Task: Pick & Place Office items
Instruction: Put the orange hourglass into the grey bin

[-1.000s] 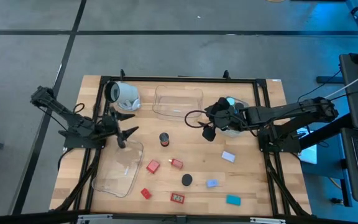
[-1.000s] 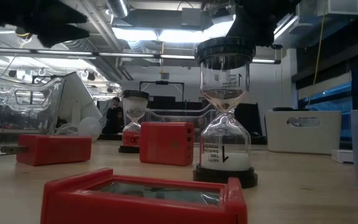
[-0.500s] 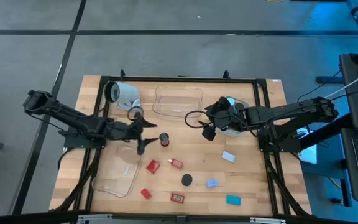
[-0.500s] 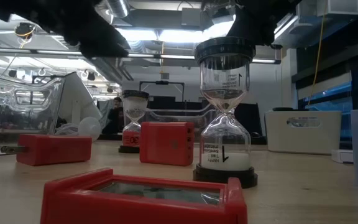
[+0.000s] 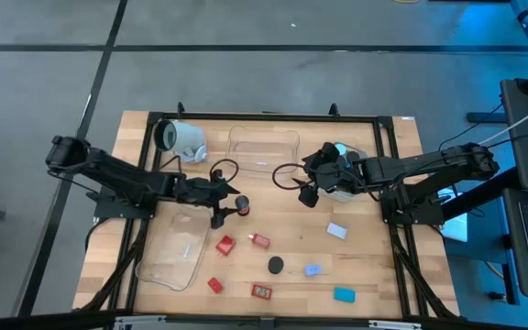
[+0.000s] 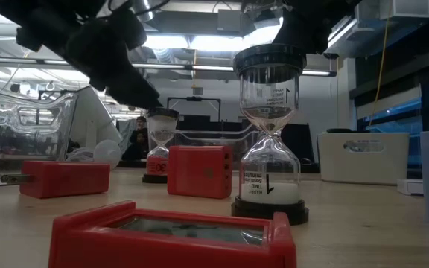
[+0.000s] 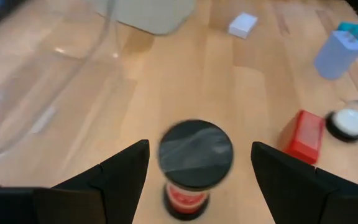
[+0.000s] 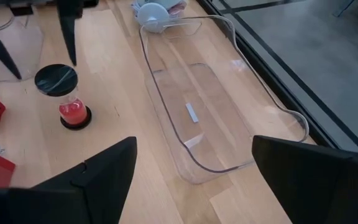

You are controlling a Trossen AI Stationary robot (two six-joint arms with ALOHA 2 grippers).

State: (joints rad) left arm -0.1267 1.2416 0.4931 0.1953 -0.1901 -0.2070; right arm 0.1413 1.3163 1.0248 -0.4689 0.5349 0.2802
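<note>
Near the middle of the table (image 5: 383, 266), a little left of centre, stands the small red-sand hourglass (image 5: 242, 204) with its black cap, upright on the wood. The left gripper (image 5: 227, 203) is right on it, fingers spread wide with one on each side of the cap and not touching it; the left wrist view shows the black top (image 7: 196, 154) sitting square in the gap between the two dark fingers (image 7: 117, 177).

The other office bits are scattered toward the front of the table: a red block (image 5: 225, 245), another red block (image 5: 260, 241), a black-capped hourglass (image 5: 275, 265), a pale blue piece (image 5: 313, 270), a teal block (image 5: 344, 294), a lavender piece (image 5: 337, 231), plus two more red ones (image 5: 214, 285) (image 5: 262, 291) by the front edge.

Two clear trays are out, one at the back (image 5: 262, 151) and one front-left (image 5: 177, 252), with a white mug (image 5: 180, 139) tipped on its side at the back-left corner. The right gripper (image 5: 308, 188) hangs over the right-centre of the table, fingers apart and holding nothing.
</note>
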